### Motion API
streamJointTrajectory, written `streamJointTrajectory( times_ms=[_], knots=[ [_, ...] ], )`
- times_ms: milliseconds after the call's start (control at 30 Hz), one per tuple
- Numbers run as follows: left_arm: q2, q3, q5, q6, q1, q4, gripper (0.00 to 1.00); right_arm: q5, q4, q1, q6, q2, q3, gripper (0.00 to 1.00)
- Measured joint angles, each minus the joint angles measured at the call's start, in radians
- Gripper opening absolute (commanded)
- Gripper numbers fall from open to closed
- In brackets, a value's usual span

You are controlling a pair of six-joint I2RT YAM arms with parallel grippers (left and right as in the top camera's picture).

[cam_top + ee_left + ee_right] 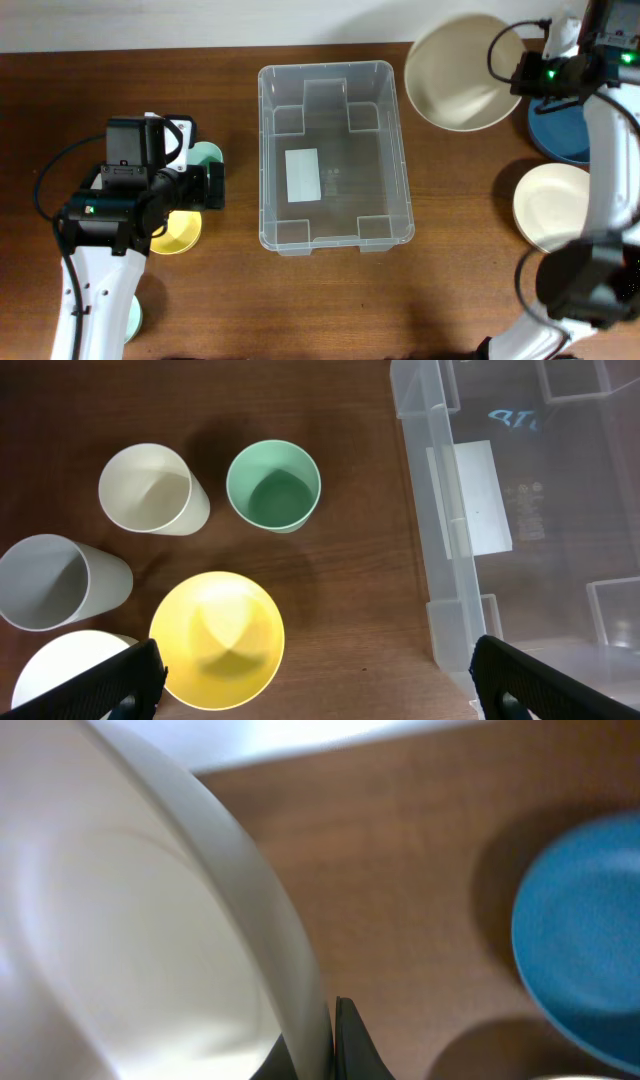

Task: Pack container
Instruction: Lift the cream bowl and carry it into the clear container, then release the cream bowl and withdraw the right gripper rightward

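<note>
I seem to be at a robot test bench, not a home: a bare wooden worktop with plastic cups, bowls and a clear bin laid out between my white arms.

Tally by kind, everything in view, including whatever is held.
Cups: 6 - cream cup, green cup, grey cup, yellow cup, white cup (partly cut off), pale mint-green cup
Bowls: 3 - large cream bowl, blue bowl, white bowl
Bins: 1 - clear container
Total: 10
</note>
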Motion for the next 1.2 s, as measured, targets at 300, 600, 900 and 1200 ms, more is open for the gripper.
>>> streamJointTrajectory(
  times_ms=[300, 600, 900, 1200],
  knots=[
    [0.000, 0.000, 0.000, 0.000, 0.000, 0.000, 1.00, 0.162, 0.018, 0.404, -0.093, -0.102, 0.011, 0.04],
    [0.000, 0.000, 0.000, 0.000, 0.000, 0.000, 1.00, 0.301, 0.145, 0.553, -0.109, 0.145, 0.011, 0.04],
    [0.000, 0.000, 0.000, 0.000, 0.000, 0.000, 1.00, 0.315, 0.179, 0.555, -0.114, 0.358, 0.010, 0.29],
    [0.000, 0.000, 0.000, 0.000, 0.000, 0.000, 1.00, 0.322, 0.149, 0.549, -0.104, 0.321, 0.010, 0.43]
  ],
)
